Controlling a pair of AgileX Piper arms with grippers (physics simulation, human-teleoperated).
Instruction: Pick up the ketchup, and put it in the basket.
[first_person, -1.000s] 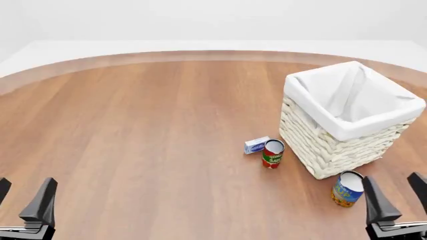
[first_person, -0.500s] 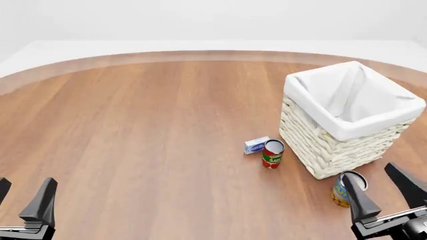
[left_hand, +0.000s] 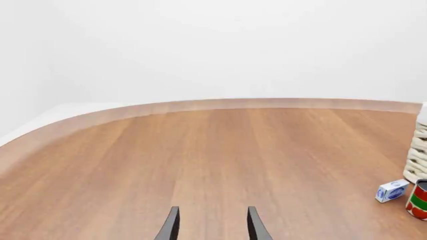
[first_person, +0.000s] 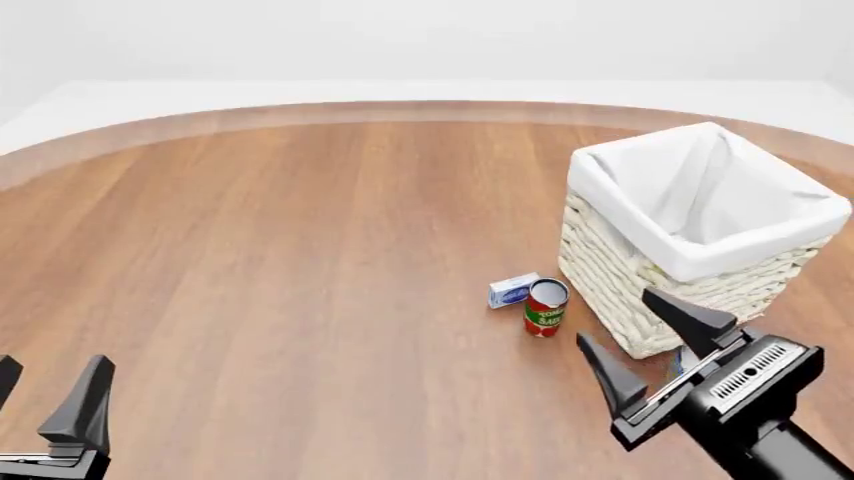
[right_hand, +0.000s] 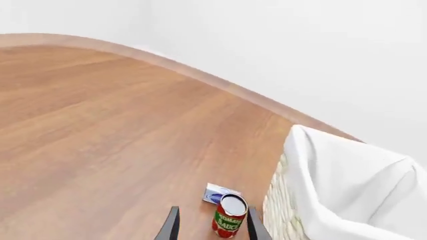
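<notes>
Left end effector (first_person: 54, 365): at the near edge of the bench (first_person: 294, 280), toward its left side. It hangs with its fingers spread wide and nothing between them. Its own camera shows mostly bare wood ahead, with the box, the can and the basket's edge at the right.

Right end effector (first_person: 617, 317): raised above the near right part of the bench, fingers wide apart and holding nothing. It points forward toward the can and the near corner of the basket.

Can (first_person: 545, 308): a short red-and-green tin standing upright just beside the basket's near left wall. In the right wrist view it sits almost in line with the open fingers. It is the thing wanted.

Box (first_person: 513, 290): small, blue and white, lying touching or nearly touching the can on its far left side.

Basket (first_person: 627, 290): woven, cream, standing toward the right edge of the bench. Its white cloth lining (first_person: 694, 262) is folded over the rim and its mouth is open upward.

Ketchup: whether it is in view, I cannot tell.

Handling, as a guess: it should be smooth, but how rigid it is I cannot tell. It is best gripped across the middle of the body, firmly but without crushing it.

Stage: the search and approach, with nothing grasped yet.
</notes>
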